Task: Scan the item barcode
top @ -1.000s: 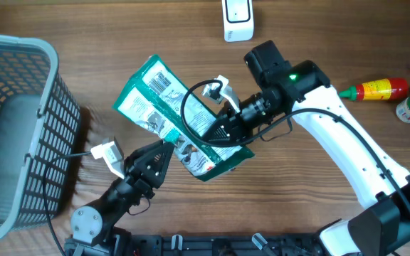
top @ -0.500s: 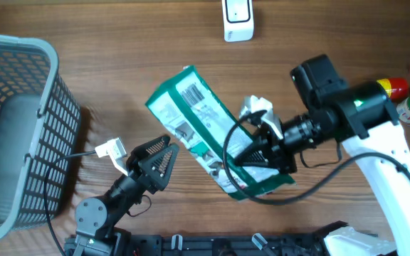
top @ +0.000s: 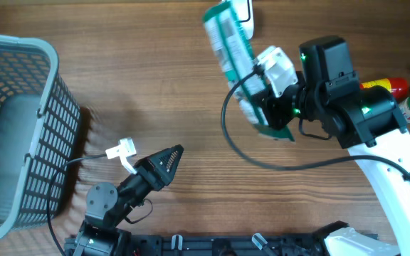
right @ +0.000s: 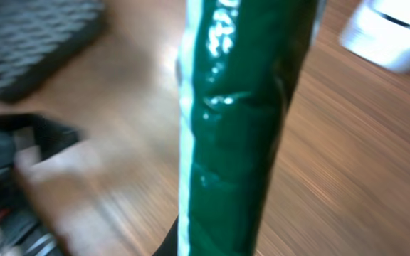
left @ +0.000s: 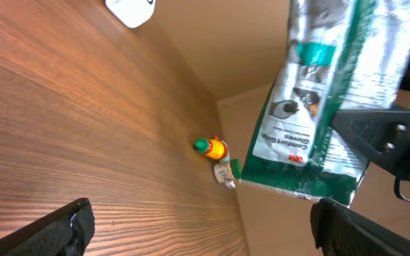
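**PACK HELD OVER SCANNER**

The right pincer pinches the pack by its lower edge, which leaves the printed faces uncovered. The pack is held off the desk at 12 o'clock. Its top end is over the scanner, probably to bring the barcode into the reader's view. The left pincer is spread and empty at 7 o'clock, well apart from the pack. Whether the barcode faces the scanner cannot be told.
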